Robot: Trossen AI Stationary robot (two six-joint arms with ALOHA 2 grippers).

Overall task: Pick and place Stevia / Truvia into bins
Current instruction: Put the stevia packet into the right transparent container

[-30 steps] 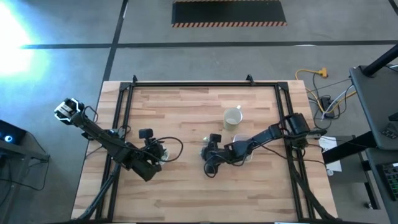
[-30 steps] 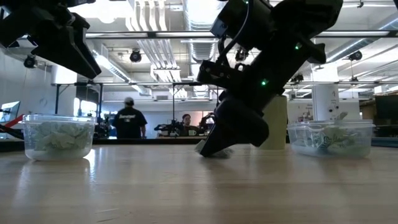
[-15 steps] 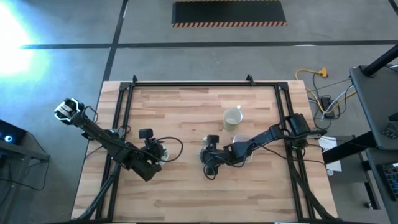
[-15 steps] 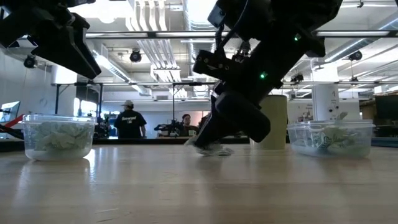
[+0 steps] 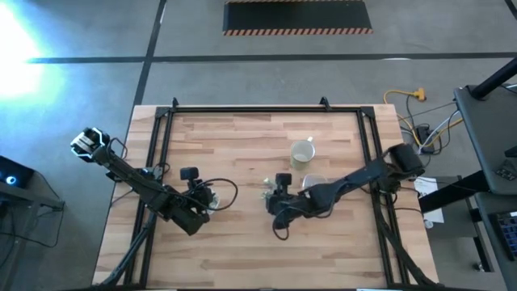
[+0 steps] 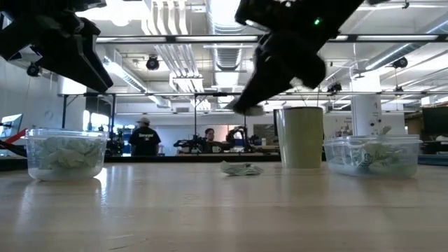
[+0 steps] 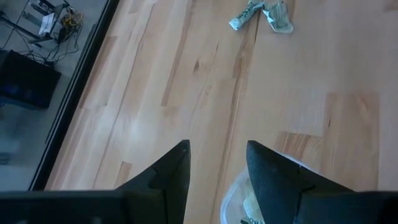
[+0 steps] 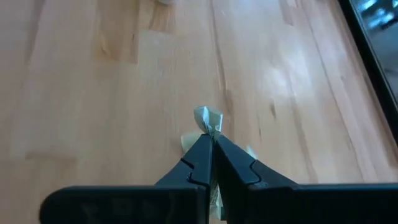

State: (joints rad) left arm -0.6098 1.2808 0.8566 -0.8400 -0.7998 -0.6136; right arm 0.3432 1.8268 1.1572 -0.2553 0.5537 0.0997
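Note:
Pale green and white Stevia packets (image 6: 241, 169) lie loose on the wooden table (image 5: 242, 250), also seen as packets (image 7: 261, 14) in the left wrist view. My right gripper (image 8: 210, 138) hangs above them, shut on one packet (image 8: 208, 117). A clear round bin (image 6: 66, 154) full of packets stands at the left. My left gripper (image 7: 217, 144) waits open just over its rim (image 7: 239, 198). A second clear bin (image 6: 371, 155) with packets stands at the right, partly under my right arm (image 5: 347, 182). My right gripper pinches one crumpled packet between its two fingertips (image 8: 200, 148); a small part of the packet (image 8: 209, 119) sticks out past them. The fingers slant down from the table's right side. The packet (image 6: 250, 109) is lifted clear, well above the table.
A pale green mug (image 5: 301, 152) stands upright beyond the right bin, close to my right arm. A black frame (image 5: 166, 129) runs along the table's left, right and far edges. Bare wood lies toward the near edge. People stand in the room far behind.
My right gripper has risen from the pile of packets on the table, carrying one packet up with it, and has drifted a little to the right. The other packets stay on the table. My left arm has kept still.

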